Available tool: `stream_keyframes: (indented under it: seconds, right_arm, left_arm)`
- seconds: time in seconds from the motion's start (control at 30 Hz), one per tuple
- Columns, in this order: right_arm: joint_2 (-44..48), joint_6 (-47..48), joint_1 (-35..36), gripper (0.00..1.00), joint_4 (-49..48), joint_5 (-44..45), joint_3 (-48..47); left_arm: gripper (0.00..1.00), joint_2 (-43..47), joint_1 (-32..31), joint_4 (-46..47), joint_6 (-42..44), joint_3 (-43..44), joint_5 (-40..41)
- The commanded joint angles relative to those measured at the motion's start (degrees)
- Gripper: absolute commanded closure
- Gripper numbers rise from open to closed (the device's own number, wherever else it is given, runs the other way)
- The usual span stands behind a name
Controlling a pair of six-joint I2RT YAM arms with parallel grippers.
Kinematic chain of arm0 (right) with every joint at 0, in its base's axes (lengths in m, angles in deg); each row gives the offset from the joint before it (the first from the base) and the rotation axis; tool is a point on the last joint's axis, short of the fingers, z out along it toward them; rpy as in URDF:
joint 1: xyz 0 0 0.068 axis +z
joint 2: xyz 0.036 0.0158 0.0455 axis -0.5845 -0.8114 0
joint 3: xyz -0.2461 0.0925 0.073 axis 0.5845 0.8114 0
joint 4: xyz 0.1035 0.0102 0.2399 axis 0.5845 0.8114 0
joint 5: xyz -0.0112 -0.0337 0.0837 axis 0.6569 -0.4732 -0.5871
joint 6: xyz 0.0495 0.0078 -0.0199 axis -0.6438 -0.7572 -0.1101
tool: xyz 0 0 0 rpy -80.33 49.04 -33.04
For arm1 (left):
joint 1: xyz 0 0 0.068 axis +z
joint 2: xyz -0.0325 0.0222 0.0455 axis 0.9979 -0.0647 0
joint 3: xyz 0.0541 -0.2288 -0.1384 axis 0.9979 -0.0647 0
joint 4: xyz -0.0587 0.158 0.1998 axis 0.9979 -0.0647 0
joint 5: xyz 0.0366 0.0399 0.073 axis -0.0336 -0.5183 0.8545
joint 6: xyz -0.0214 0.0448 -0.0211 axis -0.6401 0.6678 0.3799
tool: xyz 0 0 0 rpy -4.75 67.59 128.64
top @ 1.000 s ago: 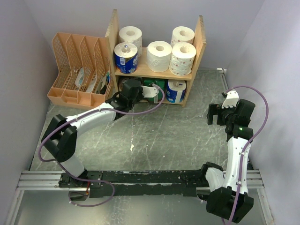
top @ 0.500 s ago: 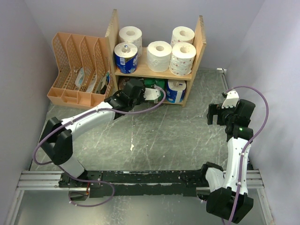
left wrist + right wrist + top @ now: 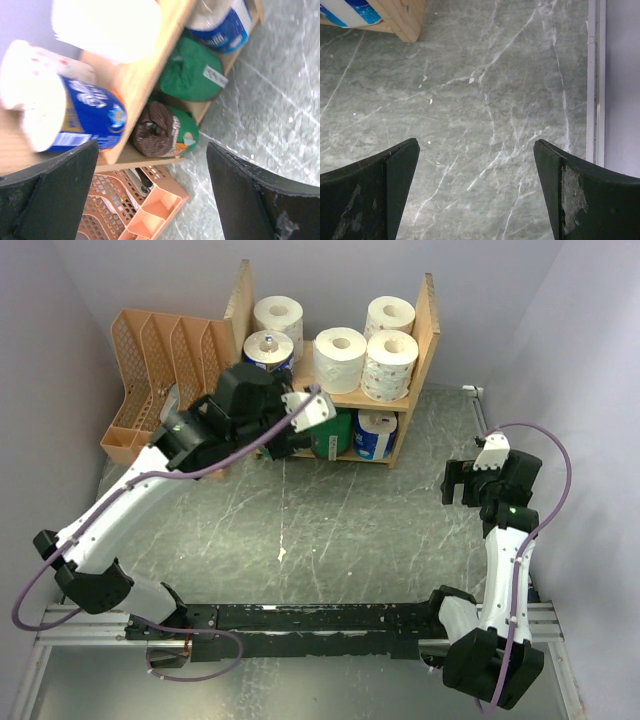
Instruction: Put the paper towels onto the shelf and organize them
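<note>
The wooden shelf (image 3: pixel 430 330) stands at the back. Its upper tier holds white paper towels (image 3: pixel 340 358) and a blue-wrapped one (image 3: pixel 268 348). On the lower tier lie a green roll (image 3: pixel 332 435) and a blue-and-white roll (image 3: pixel 376 435). My left gripper (image 3: pixel 283 443) hovers raised before the shelf's left half, open and empty. The left wrist view shows a brown roll (image 3: pixel 155 132), the green roll (image 3: pixel 192 72) and a blue-and-white roll (image 3: pixel 225 25) below the shelf board (image 3: pixel 135 75), beyond my left gripper (image 3: pixel 152 146). My right gripper (image 3: pixel 465 483) hangs open over bare table (image 3: pixel 476 145).
A peach slotted organizer (image 3: pixel 165 380) stands left of the shelf, its base showing in the left wrist view (image 3: pixel 145 210). Purple walls close in on both sides. A pale rail (image 3: pixel 596 75) edges the table on the right. The shelf's corner post (image 3: pixel 402 17) shows in the right wrist view.
My left arm has lifted and drawn back from the lower tier, and its jaws have widened. The green roll now shows on the lower tier. The right arm has not moved.
</note>
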Motion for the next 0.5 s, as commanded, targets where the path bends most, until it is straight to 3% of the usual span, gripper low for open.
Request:
stream_keyframes:
  seconds: [0.0, 0.23, 0.47]
  right_arm:
    - [-0.29, -2.4, -0.75, 0.0, -2.41, 2.32, 0.71]
    - [-2.34, -0.95, -0.76, 0.0, -1.29, 0.87, 0.66]
    - [-1.1, -0.61, -0.74, 0.0, -1.41, 1.32, 0.96]
  left_arm:
    - [0.0, 0.99, -0.32, -7.27, -5.55, 14.4, 1.81]
    - [0.0, -0.97, -0.37, -8.15, -9.31, 41.23, 6.38]
    - [0.0, 0.51, 0.75, -8.09, -8.45, 49.81, 9.81]
